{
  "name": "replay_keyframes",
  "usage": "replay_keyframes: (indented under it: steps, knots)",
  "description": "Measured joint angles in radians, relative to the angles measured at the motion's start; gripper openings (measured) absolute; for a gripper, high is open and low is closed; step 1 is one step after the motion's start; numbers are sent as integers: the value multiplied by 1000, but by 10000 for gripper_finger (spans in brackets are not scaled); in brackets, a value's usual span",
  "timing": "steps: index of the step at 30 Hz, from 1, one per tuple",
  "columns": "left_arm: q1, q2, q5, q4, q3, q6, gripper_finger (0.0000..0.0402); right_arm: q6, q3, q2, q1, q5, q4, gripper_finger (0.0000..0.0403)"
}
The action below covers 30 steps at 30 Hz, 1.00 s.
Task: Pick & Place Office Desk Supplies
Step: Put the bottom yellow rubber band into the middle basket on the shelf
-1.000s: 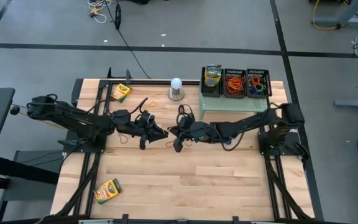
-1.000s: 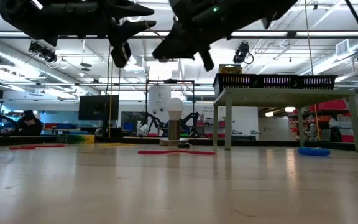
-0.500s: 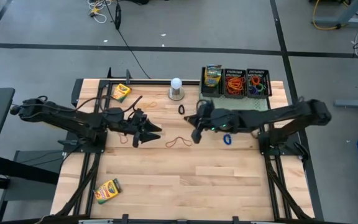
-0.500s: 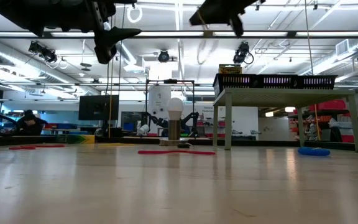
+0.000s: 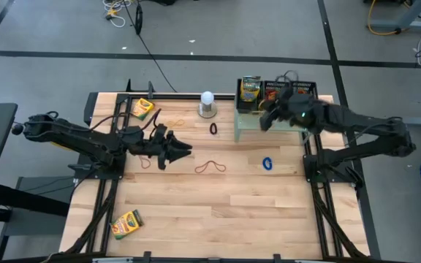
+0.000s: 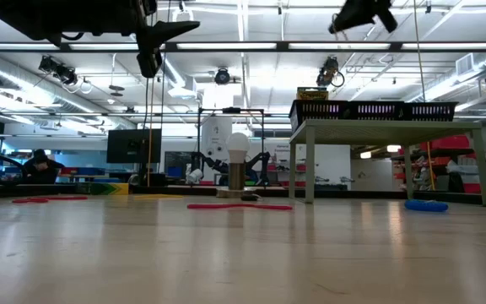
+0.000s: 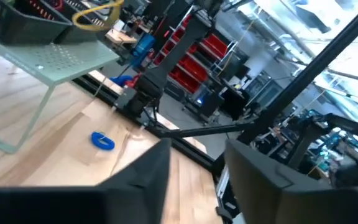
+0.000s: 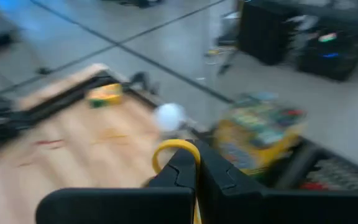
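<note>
Since a second ago the right gripper (image 5: 263,117) has travelled from the desk's (image 5: 218,212) middle to the far right, above the baskets (image 5: 289,97), its fingers pinched on a yellow rubber band (image 8: 174,151) whose loop stands up above them. The left gripper (image 5: 185,151) hangs left of centre, fingers apart and empty. One crayon box (image 5: 250,88) and many bands are already stored. Left on the desk: two crayon boxes (image 5: 126,224) and several loops; the tan loop (image 5: 210,167) lies with its long axis left to right.
</note>
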Motion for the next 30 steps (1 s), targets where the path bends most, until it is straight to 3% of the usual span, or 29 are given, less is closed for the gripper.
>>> replay_keyframes:
  steps: [7, 9, 14, 17, 22, 26, 30]
  knots:
    - [-9, 0, -40, -20, 0, 16, 30, -122, 14, 10, -278, -32, -55, 0]
    - [-8, 0, -34, -17, 0, 13, 9, -129, 14, 28, -343, -33, -66, 0]
    - [-10, 0, -19, -14, 0, -11, 9, -148, 13, 74, -471, -78, -97, 0]
    - [-18, 0, -81, -11, 0, 3, 8, -143, 13, 115, -511, -83, -132, 0]
    - [14, 0, -89, -7, 0, -53, 20, -65, 13, 179, -557, -92, -195, 13]
    - [15, 0, -91, -9, 0, -35, 25, 6, 12, 212, -573, -91, -231, 51]
    - [15, 0, -89, -28, 0, -28, 14, 65, 16, 215, -577, -106, -294, 116]
